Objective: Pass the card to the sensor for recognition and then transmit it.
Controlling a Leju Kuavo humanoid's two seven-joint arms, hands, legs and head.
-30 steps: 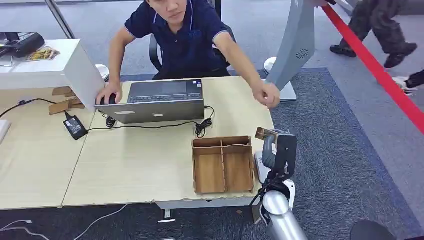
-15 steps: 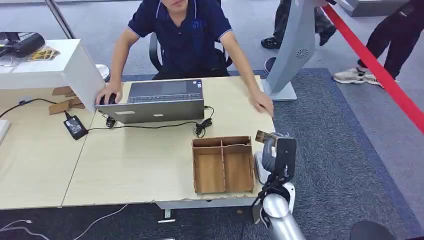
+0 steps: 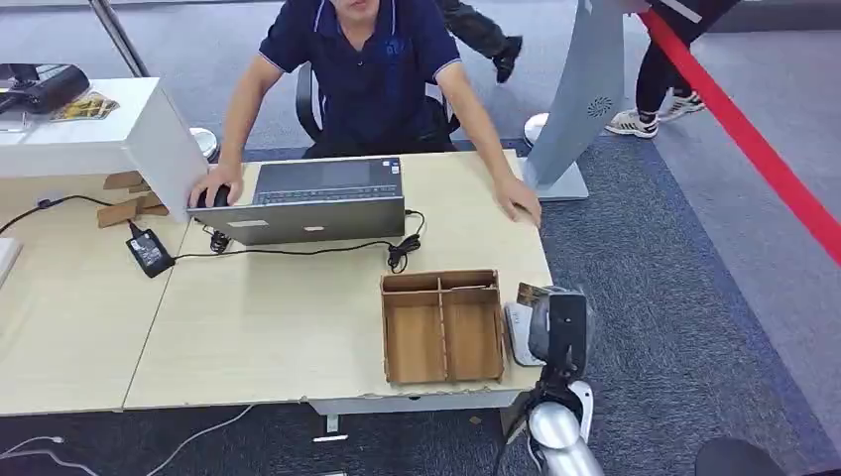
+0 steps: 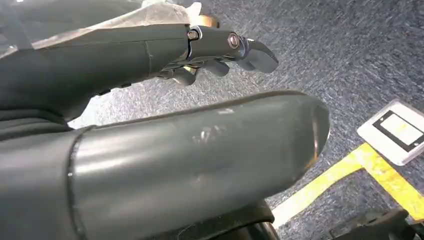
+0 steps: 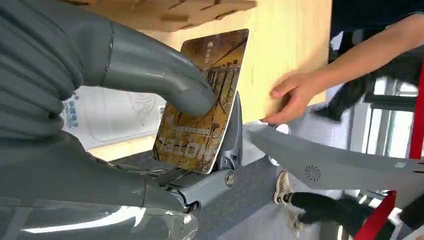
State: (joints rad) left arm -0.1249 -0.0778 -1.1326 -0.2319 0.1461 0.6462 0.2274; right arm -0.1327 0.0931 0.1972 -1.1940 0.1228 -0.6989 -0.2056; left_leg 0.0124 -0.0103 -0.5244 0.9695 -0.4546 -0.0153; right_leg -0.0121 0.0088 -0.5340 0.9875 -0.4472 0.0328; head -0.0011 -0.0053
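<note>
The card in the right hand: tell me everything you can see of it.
The card is a flat, glossy rectangle printed in brown and gold with pale lettering. The right hand pinches it, the thumb pressing on its printed face and darker fingers behind. In the head view it sits just inside the table's right edge, beside the wooden tray.

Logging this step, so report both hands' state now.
Left hand: holds nothing, fingers loosely curled; open.
Right hand: holding the card, thumb pressed on its face.
</note>
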